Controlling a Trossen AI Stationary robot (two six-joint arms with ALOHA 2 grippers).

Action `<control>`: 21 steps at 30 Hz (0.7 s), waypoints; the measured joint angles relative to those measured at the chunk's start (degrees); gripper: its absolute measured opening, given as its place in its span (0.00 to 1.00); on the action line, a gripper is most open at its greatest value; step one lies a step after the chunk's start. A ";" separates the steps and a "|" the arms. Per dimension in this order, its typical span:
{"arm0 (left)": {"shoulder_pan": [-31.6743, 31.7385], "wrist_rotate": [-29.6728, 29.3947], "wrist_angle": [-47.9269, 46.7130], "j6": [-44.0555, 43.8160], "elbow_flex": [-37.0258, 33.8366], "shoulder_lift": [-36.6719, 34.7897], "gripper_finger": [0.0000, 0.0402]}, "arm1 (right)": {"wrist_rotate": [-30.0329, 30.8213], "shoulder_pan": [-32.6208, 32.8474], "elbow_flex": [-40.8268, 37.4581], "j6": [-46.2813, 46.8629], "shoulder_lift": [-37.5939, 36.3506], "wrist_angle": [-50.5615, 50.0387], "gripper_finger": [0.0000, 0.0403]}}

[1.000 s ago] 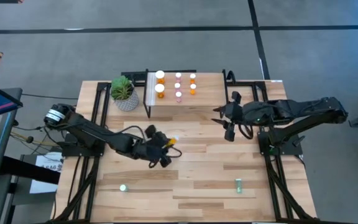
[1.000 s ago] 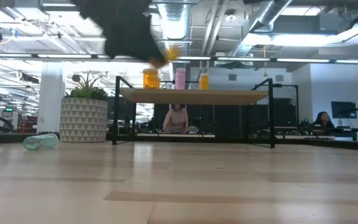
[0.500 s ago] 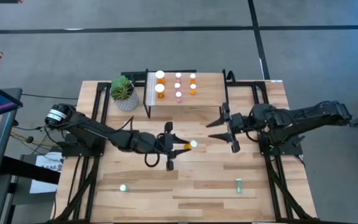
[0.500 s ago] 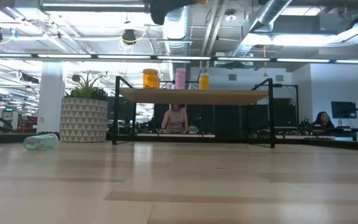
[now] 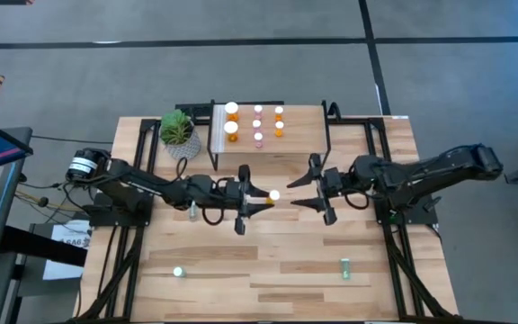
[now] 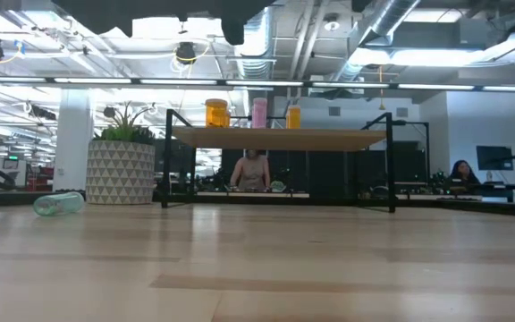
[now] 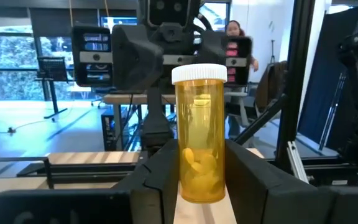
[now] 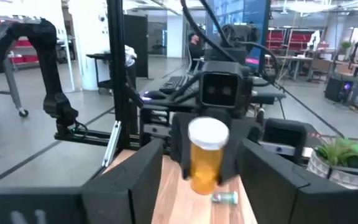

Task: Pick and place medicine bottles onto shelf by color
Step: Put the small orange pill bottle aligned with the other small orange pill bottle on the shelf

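Note:
My left gripper (image 5: 257,197) reaches level toward the table's right over the table's middle, shut on an orange medicine bottle (image 5: 268,195) whose white cap (image 7: 198,73) faces up. My right gripper (image 5: 295,194) points level at it from the right, open, its fingertips just short of the cap. The shelf (image 5: 268,153) stands at the far side with orange and pink bottles (image 5: 231,128) upright on it. Green bottles (image 5: 178,271) (image 5: 345,267) rest on the table near the front edge. My left gripper pinches the orange bottle's lower half (image 7: 199,180) between its two fingers (image 7: 160,177), which lie along the bottle's sides. The fingers come level from the table's left. The bottle is lifted clear of the table and stands upright, with its capped end sticking up above the fingers.
A potted plant (image 5: 180,135) stands left of the shelf. A green bottle (image 8: 224,198) lies on the table below the held one. Black frame posts (image 5: 329,135) rise beside the shelf. In the low view, people sit in the room behind the table.
My left gripper has risen and swung toward the table's right, tipping from pointing down to level, so the orange bottle now stands upright with its cap up. My right gripper has come toward the table's left, tipping level to face the bottle.

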 joint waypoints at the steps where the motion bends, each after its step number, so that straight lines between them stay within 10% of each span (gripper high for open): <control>1: 0.05 0.29 -0.06 0.14 0.00 0.04 0.24 | -0.03 -0.22 0.13 0.02 0.81 0.70 0.58; 21: 0.10 0.31 -0.99 0.51 0.02 0.17 0.24 | -2.77 -2.64 6.04 3.06 11.19 3.06 0.66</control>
